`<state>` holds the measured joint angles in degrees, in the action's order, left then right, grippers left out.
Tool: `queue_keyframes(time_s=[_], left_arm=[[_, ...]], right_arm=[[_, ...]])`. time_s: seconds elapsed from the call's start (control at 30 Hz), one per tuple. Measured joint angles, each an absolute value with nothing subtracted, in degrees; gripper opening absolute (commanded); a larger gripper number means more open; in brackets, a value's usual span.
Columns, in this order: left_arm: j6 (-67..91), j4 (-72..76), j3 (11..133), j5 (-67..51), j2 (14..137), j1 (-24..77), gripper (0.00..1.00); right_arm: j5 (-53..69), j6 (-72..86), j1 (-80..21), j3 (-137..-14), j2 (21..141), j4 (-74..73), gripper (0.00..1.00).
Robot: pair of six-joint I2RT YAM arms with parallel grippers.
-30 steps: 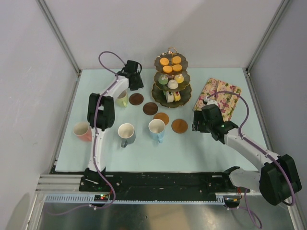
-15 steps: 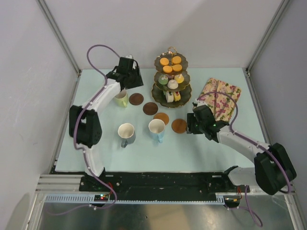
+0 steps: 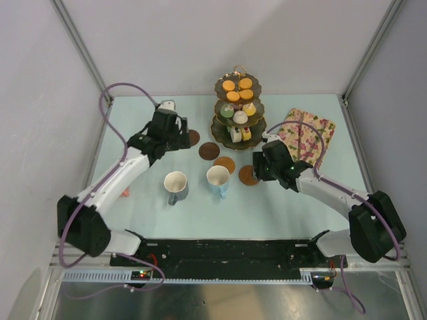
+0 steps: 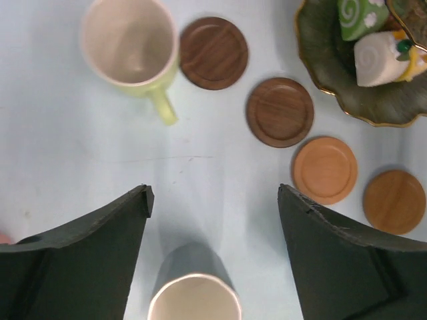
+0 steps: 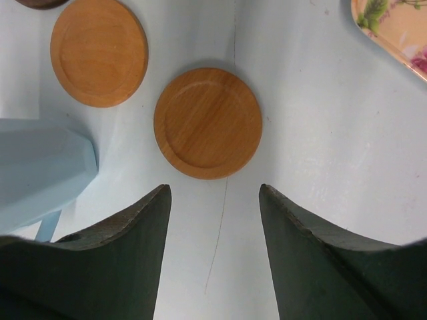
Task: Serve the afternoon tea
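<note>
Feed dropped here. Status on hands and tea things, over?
Left hand open, empty, yellow-green mug ahead. Right hand open, empty, light coaster just ahead. Blue mug close alongside.

You have the stand (image 4: 317,47) at the table's (image 3: 293,200) far edge, tray (image 5: 393,27) right of it, coasters (image 3: 209,151) in front

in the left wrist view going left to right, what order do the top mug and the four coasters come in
yellow-green mug → dark coaster beside the mug → second dark coaster → orange-brown coaster → light brown coaster by the right edge
</note>
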<state>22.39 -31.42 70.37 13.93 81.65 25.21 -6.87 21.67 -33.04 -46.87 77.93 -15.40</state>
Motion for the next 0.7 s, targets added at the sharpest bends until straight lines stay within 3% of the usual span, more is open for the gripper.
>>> queue_keyframes(time_s=[0.27,0.47,0.7], left_arm=[[23.6,-30.9,67.1,21.6,75.0,23.3,0.92],[25.8,-31.1,71.2,22.6,87.1,20.0,0.89],[27.6,-30.9,79.5,22.3,102.0,18.4,0.76]], right_arm=[[-8.5,21.0,-34.0,-47.1,76.4,-17.2,0.64],[-10.3,20.9,-34.0,-47.3,75.0,-19.0,0.67],[-14.1,20.9,-34.0,-47.3,71.1,-22.0,0.69]])
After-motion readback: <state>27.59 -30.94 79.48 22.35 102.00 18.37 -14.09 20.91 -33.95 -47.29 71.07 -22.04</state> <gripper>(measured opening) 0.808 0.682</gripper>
